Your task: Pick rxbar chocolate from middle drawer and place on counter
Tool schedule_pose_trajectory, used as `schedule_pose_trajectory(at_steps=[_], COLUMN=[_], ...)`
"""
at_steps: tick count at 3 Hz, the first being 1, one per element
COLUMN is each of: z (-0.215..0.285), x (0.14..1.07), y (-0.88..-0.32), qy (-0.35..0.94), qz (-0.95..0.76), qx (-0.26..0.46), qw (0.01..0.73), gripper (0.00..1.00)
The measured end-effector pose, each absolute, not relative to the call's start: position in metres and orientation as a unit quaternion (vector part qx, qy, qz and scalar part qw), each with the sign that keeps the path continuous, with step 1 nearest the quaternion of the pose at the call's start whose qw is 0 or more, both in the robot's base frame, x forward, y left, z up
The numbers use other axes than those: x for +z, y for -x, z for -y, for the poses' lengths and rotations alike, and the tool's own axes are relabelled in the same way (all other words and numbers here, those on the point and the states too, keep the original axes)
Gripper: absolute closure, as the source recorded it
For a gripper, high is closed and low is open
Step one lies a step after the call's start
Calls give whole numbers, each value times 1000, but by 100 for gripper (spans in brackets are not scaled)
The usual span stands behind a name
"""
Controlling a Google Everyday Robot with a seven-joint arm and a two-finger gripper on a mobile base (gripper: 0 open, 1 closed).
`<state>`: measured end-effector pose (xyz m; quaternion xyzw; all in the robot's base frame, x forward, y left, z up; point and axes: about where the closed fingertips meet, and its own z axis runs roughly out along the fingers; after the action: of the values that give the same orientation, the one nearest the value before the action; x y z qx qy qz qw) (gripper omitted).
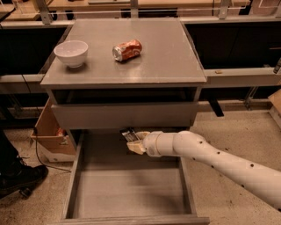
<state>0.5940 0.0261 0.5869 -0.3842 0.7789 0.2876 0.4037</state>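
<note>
The middle drawer [88,193] is pulled wide open below the cabinet, and its grey floor is bare. My gripper [133,141] is over the drawer's back part, just under the closed drawer front above. It is shut on the rxbar chocolate [128,134], a small dark bar with pale lettering that sticks up from the fingers and is lifted off the drawer floor. My white arm reaches in from the lower right. The counter [162,52] is the flat grey cabinet top above.
A white bowl [71,52] and a crushed orange soda can [127,49] sit on the counter. The closed drawer front panel [125,115] is right above my gripper. A cardboard box [47,132] and a black shoe [19,176] are on the left floor. A wooden bench [109,4] runs behind.
</note>
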Motion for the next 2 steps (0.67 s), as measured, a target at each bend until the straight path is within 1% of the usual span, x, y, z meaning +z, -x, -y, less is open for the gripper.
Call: schedule_pose_trajectory(at_steps=[1, 2], z=[-8, 23], x=[595, 609], y=[-589, -573], qy=[382, 391], qz=[-792, -813], qx=[277, 264], qw=[388, 341], gripper=[100, 100])
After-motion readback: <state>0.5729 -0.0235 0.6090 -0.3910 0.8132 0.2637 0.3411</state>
